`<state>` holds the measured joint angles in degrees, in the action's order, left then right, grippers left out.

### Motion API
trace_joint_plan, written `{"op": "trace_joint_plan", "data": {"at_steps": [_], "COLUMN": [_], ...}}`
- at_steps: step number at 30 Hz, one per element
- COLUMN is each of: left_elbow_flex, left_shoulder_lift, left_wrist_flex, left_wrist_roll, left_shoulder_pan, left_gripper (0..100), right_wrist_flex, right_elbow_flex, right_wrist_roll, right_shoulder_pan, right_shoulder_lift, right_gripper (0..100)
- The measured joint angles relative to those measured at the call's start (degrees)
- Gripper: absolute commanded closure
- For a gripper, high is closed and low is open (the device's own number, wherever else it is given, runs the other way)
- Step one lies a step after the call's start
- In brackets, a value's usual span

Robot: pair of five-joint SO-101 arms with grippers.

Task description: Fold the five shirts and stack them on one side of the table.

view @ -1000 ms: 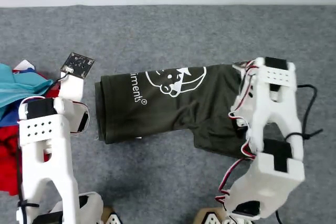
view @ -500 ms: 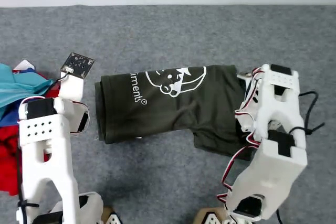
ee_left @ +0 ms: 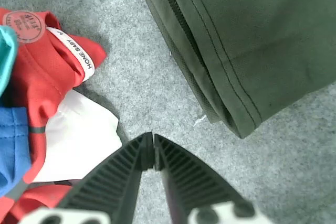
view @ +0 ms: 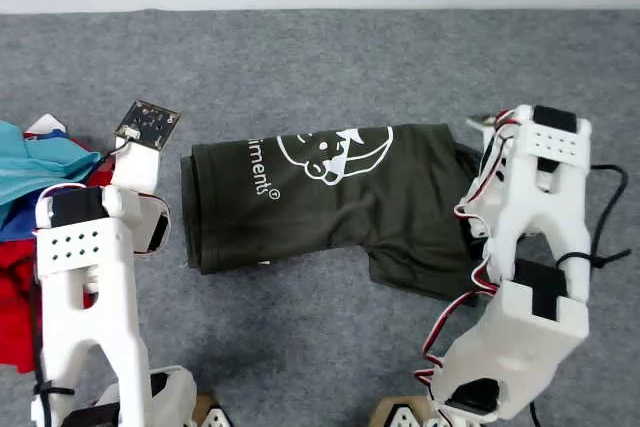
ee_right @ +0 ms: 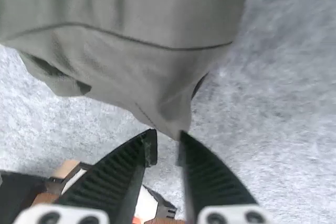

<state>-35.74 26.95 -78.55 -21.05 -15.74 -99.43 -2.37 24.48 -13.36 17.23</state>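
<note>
Your left gripper, jaws together, has bare grey table straight ahead of its tips, so there's a lane there. On its left the pile of shirts, red, blue and white, crowds in close. On its right the folded edge of the dark green shirt blocks the way. Your right gripper is slightly open just short of that shirt, and the cloth lies on the table just ahead of it. Off to its side the table is open.

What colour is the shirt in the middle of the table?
The shirt is dark olive green with a white print, clearest in the high view.
</note>
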Motion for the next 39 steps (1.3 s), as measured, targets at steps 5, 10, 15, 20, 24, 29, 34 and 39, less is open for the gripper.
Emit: {"op": "trace_joint_plan", "data": {"at_steps": [5, 10, 15, 20, 24, 29, 34, 39], "left_elbow_flex": [0.00, 0.00, 0.00, 0.00, 0.00, 0.00, 0.00, 0.00], "left_shoulder_lift": [0.00, 0.00, 0.00, 0.00, 0.00, 0.00, 0.00, 0.00], "left_wrist_flex": [0.00, 0.00, 0.00, 0.00, 0.00, 0.00, 0.00, 0.00], "left_wrist_roll": [0.00, 0.00, 0.00, 0.00, 0.00, 0.00, 0.00, 0.00], "left_shoulder_pan": [0.00, 0.00, 0.00, 0.00, 0.00, 0.00, 0.00, 0.00], "left_gripper": [99, 99, 99, 99, 99, 99, 99, 99], "right_wrist_flex": [7.65, 17.85, 19.87, 14.51, 8.62, 3.08, 2.11, 2.11], "right_elbow_flex": [0.53, 0.53, 0.53, 0.53, 0.53, 0.53, 0.53, 0.53], "right_wrist_roll": [0.00, 0.09, 0.09, 0.09, -0.35, -0.53, -0.53, -0.53], "right_shoulder_pan": [2.46, 7.65, 7.91, 7.91, 7.03, 3.08, -2.29, -2.90], "right_shoulder_lift": [4.66, 10.81, 11.34, 8.35, 3.34, -0.09, -0.18, 3.78], "right_gripper": [96.2, 95.8, 93.5, 85.4, 85.3, 85.3, 85.3, 85.3]}}
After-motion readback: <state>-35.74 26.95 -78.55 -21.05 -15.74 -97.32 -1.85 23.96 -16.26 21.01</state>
